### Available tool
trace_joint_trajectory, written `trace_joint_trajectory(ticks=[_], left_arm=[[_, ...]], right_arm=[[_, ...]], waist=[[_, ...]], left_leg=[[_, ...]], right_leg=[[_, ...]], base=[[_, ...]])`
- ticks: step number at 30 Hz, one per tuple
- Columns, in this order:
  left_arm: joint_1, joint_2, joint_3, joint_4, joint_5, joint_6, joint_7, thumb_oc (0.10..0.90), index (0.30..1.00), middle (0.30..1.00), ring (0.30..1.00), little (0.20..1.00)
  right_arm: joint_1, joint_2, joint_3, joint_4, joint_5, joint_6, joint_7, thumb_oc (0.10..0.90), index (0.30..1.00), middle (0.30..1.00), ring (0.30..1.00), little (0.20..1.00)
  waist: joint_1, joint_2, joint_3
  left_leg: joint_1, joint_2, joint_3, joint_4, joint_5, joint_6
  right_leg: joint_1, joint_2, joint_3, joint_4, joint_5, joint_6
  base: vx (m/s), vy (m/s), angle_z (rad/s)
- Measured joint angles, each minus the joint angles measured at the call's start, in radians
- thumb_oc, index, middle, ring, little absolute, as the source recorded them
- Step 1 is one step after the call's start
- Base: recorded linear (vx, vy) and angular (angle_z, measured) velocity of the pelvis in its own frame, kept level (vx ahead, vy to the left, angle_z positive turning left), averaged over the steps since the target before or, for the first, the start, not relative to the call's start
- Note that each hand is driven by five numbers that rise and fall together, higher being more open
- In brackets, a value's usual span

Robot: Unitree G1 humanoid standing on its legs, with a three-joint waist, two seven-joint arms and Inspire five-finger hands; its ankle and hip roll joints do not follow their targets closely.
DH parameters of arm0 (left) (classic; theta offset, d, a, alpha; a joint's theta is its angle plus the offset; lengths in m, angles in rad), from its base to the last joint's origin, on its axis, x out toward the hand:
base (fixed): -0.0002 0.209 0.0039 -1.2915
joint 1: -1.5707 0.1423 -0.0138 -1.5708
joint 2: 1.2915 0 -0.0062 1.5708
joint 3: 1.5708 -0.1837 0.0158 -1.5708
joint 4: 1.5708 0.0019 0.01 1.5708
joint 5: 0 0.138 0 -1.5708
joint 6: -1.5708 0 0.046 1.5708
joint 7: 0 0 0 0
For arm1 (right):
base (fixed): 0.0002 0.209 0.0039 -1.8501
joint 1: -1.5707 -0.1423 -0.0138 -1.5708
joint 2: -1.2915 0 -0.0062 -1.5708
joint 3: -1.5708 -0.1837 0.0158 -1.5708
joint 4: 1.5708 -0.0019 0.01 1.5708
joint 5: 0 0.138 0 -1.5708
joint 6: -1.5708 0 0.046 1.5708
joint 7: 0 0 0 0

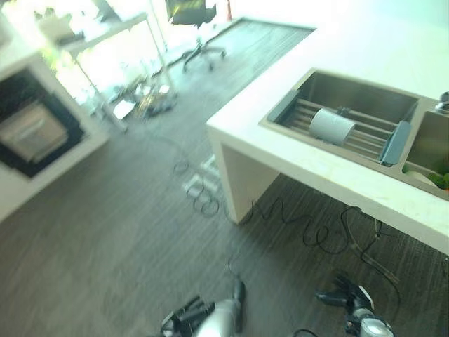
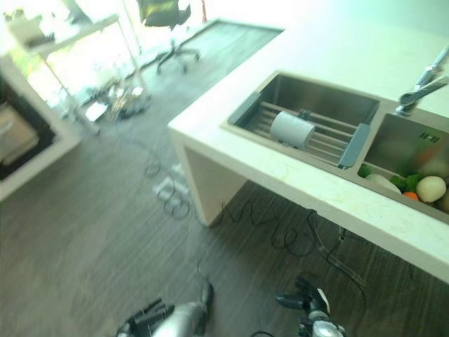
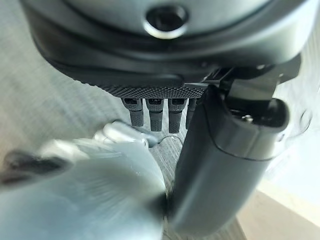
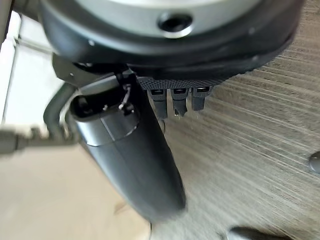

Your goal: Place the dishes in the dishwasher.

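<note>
1. While we stand back from the desk, the left eye view shows the white cup lying on its side on the drying rack across the sink. We judge the approach is the step in hand: we should close in squarely before lifting an arm. What may be the dishwasher sits far to our left.
2. From the right eye view, vegetables fill the neighbouring basin under the tap. Our left hand and right hand hang low over the floor, well apart from the cup.
3. Through the left wrist view, the left hand's fingers reach out straight, holding nothing.
4. Through the right wrist view, the right hand's fingers are likewise relaxed and empty.
</note>
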Motion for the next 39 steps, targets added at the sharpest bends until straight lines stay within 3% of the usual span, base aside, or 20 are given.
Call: trace_joint_trajectory(ticks=[5,11,12,14,16,17,19,20,21,22,23,27,28,29,30,31,32,35,37,39], left_arm=[[0.004,0.009,-0.012,0.031,-0.005,0.027,-0.003,0.800,0.900,0.900,0.900,0.900],[0.000,0.025,-0.019,0.034,-0.034,0.060,-0.003,0.800,0.900,0.900,0.900,0.900],[0.007,0.024,-0.021,0.034,-0.040,0.064,-0.004,0.800,0.900,0.900,0.900,0.900],[-0.006,0.038,-0.022,0.030,-0.036,0.080,-0.005,0.800,0.900,0.900,0.900,0.900],[-0.011,0.038,-0.022,0.040,-0.039,0.099,-0.011,0.800,0.900,0.900,0.900,0.900],[-0.010,0.046,-0.043,0.044,-0.040,0.093,-0.008,0.800,0.900,0.900,0.900,0.900],[-0.001,0.043,-0.057,0.046,-0.043,0.093,0.004,0.800,0.900,0.900,0.900,0.900],[0.002,0.046,-0.042,0.055,-0.056,0.094,0.000,0.800,0.900,0.900,0.900,0.900],[0.014,0.040,-0.002,0.053,-0.095,0.094,-0.007,0.800,0.900,0.900,0.900,0.900],[0.029,0.011,0.008,0.049,-0.102,0.096,0.005,0.800,0.900,0.900,0.900,0.900],[0.034,0.006,0.005,0.062,-0.123,0.106,0.010,0.800,0.900,0.900,0.900,0.900],[0.028,0.024,-0.013,0.061,-0.143,0.137,0.010,0.800,0.900,0.900,0.900,0.900],[0.031,0.019,-0.018,0.061,-0.156,0.143,0.013,0.800,0.900,0.900,0.900,0.900],[0.035,0.005,-0.021,0.063,-0.157,0.144,0.019,0.800,0.900,0.900,0.900,0.900],[0.037,0.008,-0.008,0.050,-0.157,0.130,0.021,0.800,0.900,0.900,0.900,0.900],[0.034,0.005,-0.006,0.034,-0.161,0.116,0.021,0.800,0.900,0.900,0.900,0.900],[0.031,-0.002,0.001,0.004,-0.165,0.106,0.004,0.800,0.900,0.900,0.900,0.900],[0.031,-0.007,-0.012,-0.014,-0.157,0.095,0.005,0.800,0.900,0.900,0.900,0.900],[0.009,-0.010,0.001,-0.006,-0.157,0.096,-0.002,0.800,0.900,0.900,0.900,0.900],[-0.009,-0.019,0.003,-0.007,-0.156,0.099,-0.013,0.800,0.900,0.900,0.900,0.900]], right_arm=[[0.011,0.025,-0.003,0.097,-0.049,0.038,-0.019,0.800,0.900,0.900,0.900,0.900],[-0.007,0.048,-0.085,0.104,-0.021,0.051,-0.011,0.800,0.900,0.900,0.900,0.900],[0.004,0.047,-0.087,0.103,-0.009,0.052,-0.006,0.800,0.900,0.900,0.900,0.900],[0.018,0.053,-0.090,0.096,-0.004,0.057,0.018,0.800,0.900,0.900,0.900,0.900],[-0.011,0.051,-0.077,0.082,-0.005,0.038,0.038,0.800,0.900,0.900,0.900,0.900],[-0.010,0.058,-0.076,0.060,-0.005,0.032,0.042,0.800,0.900,0.900,0.900,0.900],[0.006,0.063,-0.083,0.060,-0.004,0.026,0.049,0.800,0.900,0.900,0.900,0.900],[0.001,0.085,-0.097,0.075,-0.006,0.018,0.048,0.800,0.900,0.900,0.900,0.900],[-0.016,0.078,-0.108,0.105,-0.010,0.004,0.057,0.800,0.900,0.900,0.900,0.900],[-0.022,0.051,-0.110,0.088,-0.014,0.004,0.059,0.800,0.900,0.900,0.900,0.900],[-0.020,0.054,-0.118,0.094,-0.013,0.007,0.053,0.800,0.900,0.900,0.900,0.900],[0.018,0.051,-0.098,0.109,-0.028,0.053,0.053,0.800,0.900,0.900,0.900,0.900],[0.022,0.050,-0.076,0.103,-0.036,0.068,0.057,0.800,0.900,0.900,0.900,0.900],[0.017,0.047,-0.067,0.097,-0.036,0.074,0.057,0.800,0.900,0.900,0.900,0.900],[0.016,0.041,-0.069,0.089,-0.034,0.066,0.057,0.800,0.900,0.900,0.900,0.900],[0.010,0.032,-0.069,0.089,-0.033,0.064,0.057,0.800,0.900,0.900,0.900,0.900],[-0.005,0.022,-0.069,0.088,-0.033,0.065,0.056,0.800,0.900,0.900,0.900,0.900],[-0.064,0.011,-0.067,0.080,-0.032,0.062,0.066,0.800,0.900,0.900,0.900,0.900],[-0.094,0.004,-0.062,0.061,-0.024,0.053,0.062,0.800,0.900,0.900,0.900,0.900],[-0.094,-0.015,-0.059,0.068,-0.016,0.062,0.058,0.800,0.900,0.900,0.900,0.900]], waist=[[0.003,-0.009,0.005],[-0.003,-0.025,-0.007],[-0.002,-0.011,-0.015],[-0.008,-0.026,-0.029],[-0.011,-0.018,-0.015],[-0.027,-0.021,-0.008],[-0.033,-0.018,-0.002],[-0.040,-0.068,-0.006],[-0.045,-0.064,-0.009],[-0.046,0.004,-0.009],[-0.042,-0.015,-0.002],[-0.058,-0.002,-0.008],[-0.050,-0.017,-0.008],[-0.046,-0.049,-0.016],[-0.006,-0.078,-0.009],[0.022,-0.086,-0.006],[0.053,-0.081,-0.006],[0.054,-0.062,-0.006],[0.055,-0.027,0.010],[0.059,-0.004,0.021]], left_leg=[[0.060,-0.043,0.017,-0.051,-0.006,0.040],[0.034,-0.040,0.020,0.009,-0.041,0.038],[0.032,-0.032,0.024,0.037,-0.076,0.040],[0.038,-0.036,0.054,0.057,-0.107,0.073],[0.032,-0.023,0.061,0.109,-0.157,0.086],[0.049,-0.027,0.071,0.129,-0.183,0.093],[0.093,-0.027,0.105,0.081,-0.196,0.067],[0.081,-0.085,0.094,0.185,-0.241,0.038],[0.039,-0.067,0.082,0.476,-0.355,0.036],[0.084,-0.027,0.013,0.430,-0.532,0.070],[0.120,-0.036,0.045,0.396,-0.510,0.049],[0.250,-0.002,0.019,0.224,-0.463,0.008],[0.285,0.019,0.029,0.212,-0.414,-0.079],[0.299,0.004,0.047,0.216,-0.328,-0.142],[0.229,-0.022,0.054,0.374,-0.240,-0.125],[0.139,-0.018,0.048,0.508,-0.219,-0.117],[0.069,-0.020,0.041,0.520,-0.248,-0.100],[0.056,-0.012,-0.009,0.142,-0.256,-0.062],[-0.023,0.027,-0.035,0.054,-0.166,-0.113],[-0.067,0.062,-0.061,0.045,-0.126,-0.111]], right_leg=[[-0.086,0.010,-0.046,0.033,0.040,-0.018],[-0.070,0.001,-0.053,-0.049,0.082,-0.052],[-0.052,0.011,-0.057,-0.055,0.080,-0.036],[-0.052,0.002,-0.054,-0.066,0.121,0.019],[-0.232,-0.014,-0.079,0.287,0.185,0.096],[-0.313,-0.051,-0.097,0.438,0.216,0.103],[-0.391,-0.095,-0.205,0.252,0.217,0.076],[-0.399,-0.150,-0.240,0.034,0.238,0.070],[-0.427,-0.150,-0.240,-0.057,0.305,0.089],[-0.448,-0.110,-0.264,-0.016,0.335,0.076],[-0.456,-0.116,-0.250,0.008,0.344,0.059],[-0.363,-0.047,-0.230,-0.079,0.394,-0.033],[-0.292,-0.031,-0.233,-0.127,0.394,-0.104],[-0.255,-0.052,-0.227,-0.153,0.376,-0.113],[-0.217,-0.054,-0.201,-0.188,0.372,-0.139],[-0.210,-0.054,-0.192,-0.207,0.370,-0.154],[-0.199,-0.046,-0.193,-0.221,0.366,-0.154],[-0.162,-0.017,-0.188,-0.228,0.337,-0.116],[-0.118,0.022,-0.179,-0.243,0.308,-0.118],[-0.093,0.044,-0.179,-0.231,0.298,-0.102]], base=[[0.05,0.115,0.01],[0.10,0.127,-0.16],[0.07,0.152,-0.26],[0.13,0.177,-0.55],[0.15,0.034,-0.93],[0.21,-0.113,-0.81],[0.35,-0.310,-0.47],[0.36,-0.351,-0.37],[0.32,-0.285,-0.51],[0.32,-0.279,-0.76],[0.33,-0.276,-0.58],[0.33,-0.252,0.00],[0.31,-0.317,0.19],[0.15,-0.197,0.10],[0.16,-0.125,-0.10],[0.18,0.051,-0.32],[0.21,0.105,-0.27],[0.14,0.193,-0.20],[0.09,0.266,-0.14],[0.05,0.318,-0.35]])
